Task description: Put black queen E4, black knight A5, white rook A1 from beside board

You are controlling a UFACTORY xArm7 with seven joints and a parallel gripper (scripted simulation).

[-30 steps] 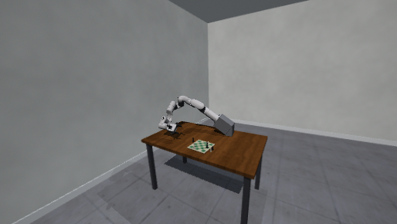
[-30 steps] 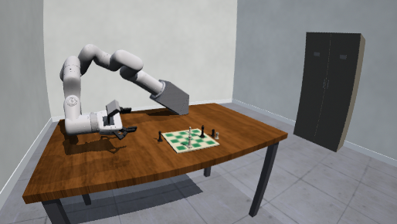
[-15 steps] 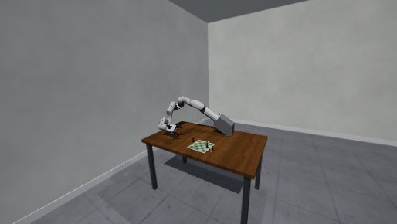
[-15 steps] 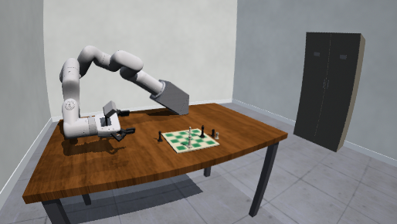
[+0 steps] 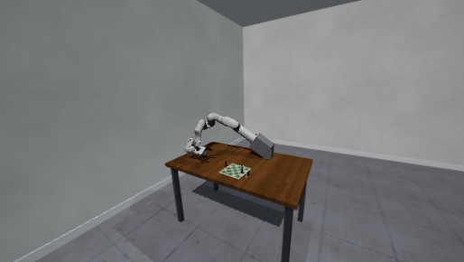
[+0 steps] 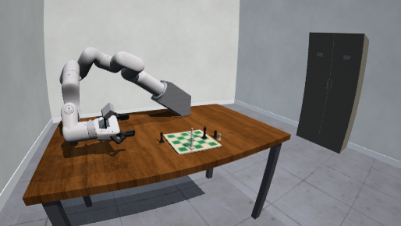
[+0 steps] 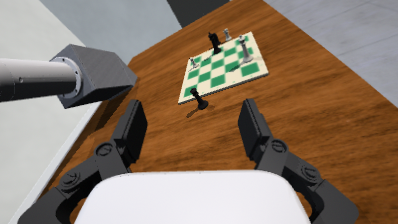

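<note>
The fingers (image 5: 208,152) (image 6: 129,125) stand wide open, holding nothing. A low, sideways approach could topple the dark piece (image 5: 226,163) (image 6: 161,138) (image 7: 199,99) beside the board (image 5: 224,174) (image 6: 180,153) (image 7: 224,86).

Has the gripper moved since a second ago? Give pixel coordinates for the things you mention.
Yes. In the exterior view the gripper (image 5: 211,153) (image 6: 131,125) (image 7: 192,111) sits lower in the picture, measured against the chessboard (image 5: 229,172) (image 6: 182,149) (image 7: 218,80), which stayed put.
</note>
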